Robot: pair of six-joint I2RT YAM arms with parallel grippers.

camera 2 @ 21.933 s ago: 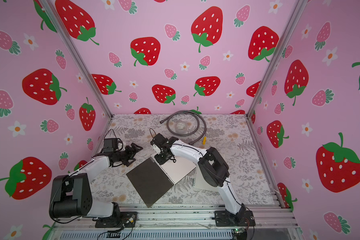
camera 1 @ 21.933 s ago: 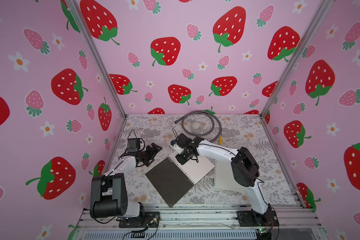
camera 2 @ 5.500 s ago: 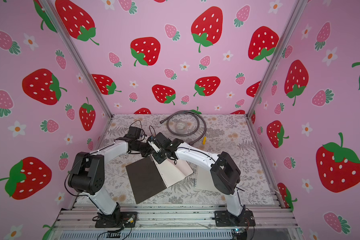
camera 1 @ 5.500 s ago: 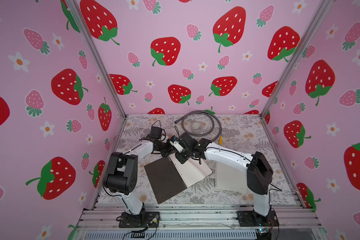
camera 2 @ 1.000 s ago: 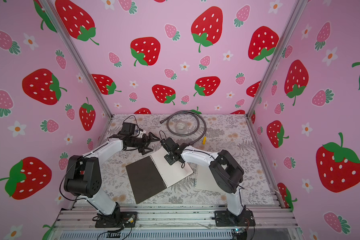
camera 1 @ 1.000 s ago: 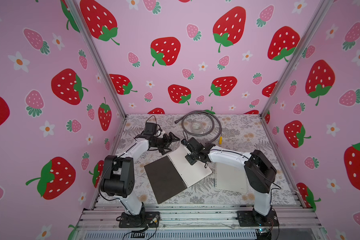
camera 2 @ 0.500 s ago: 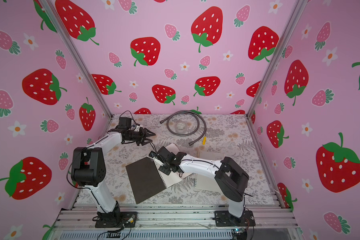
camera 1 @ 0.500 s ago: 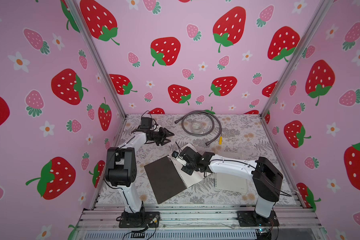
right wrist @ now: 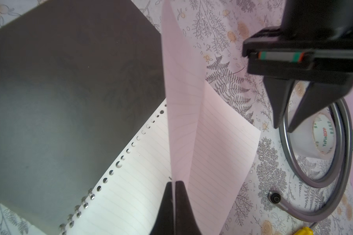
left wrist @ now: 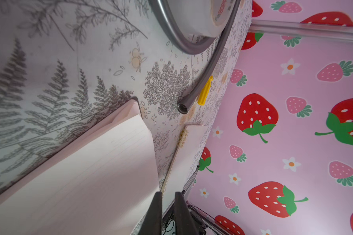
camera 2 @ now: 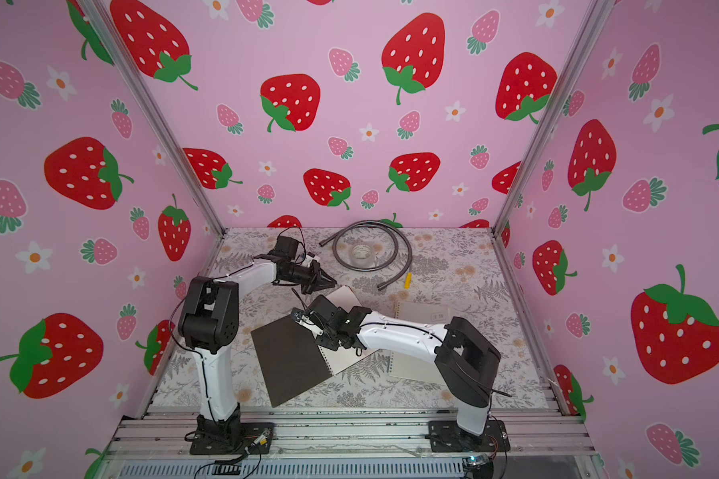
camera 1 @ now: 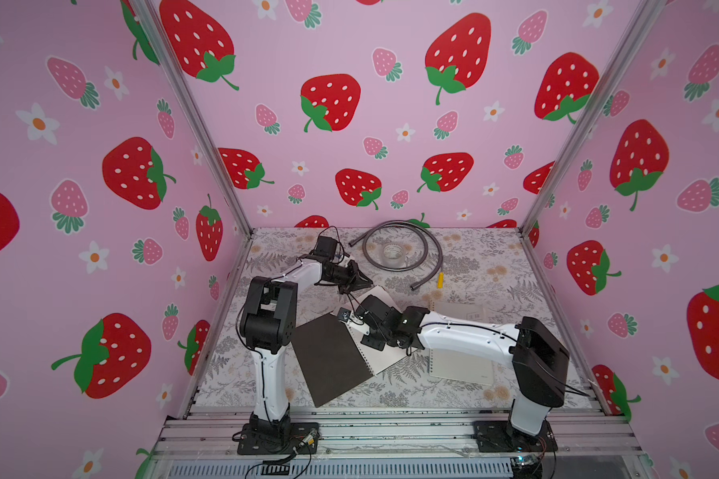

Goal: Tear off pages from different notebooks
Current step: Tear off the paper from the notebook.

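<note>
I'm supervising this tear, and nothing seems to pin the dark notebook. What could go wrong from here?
The right gripper alone pinches a lifted page. The left gripper hangs by the page's far corner, not on the dark notebook, so pulling may drag it. The page is bent sharply and may rip across.

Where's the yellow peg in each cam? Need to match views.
Both top views: yellow peg just right of the grey hose's open end.
Left wrist: peg lying beside that hose end.
Right wrist: peg cut off at the frame edge, beyond the hose end.
Shared landmark: the hose's open end.
</note>
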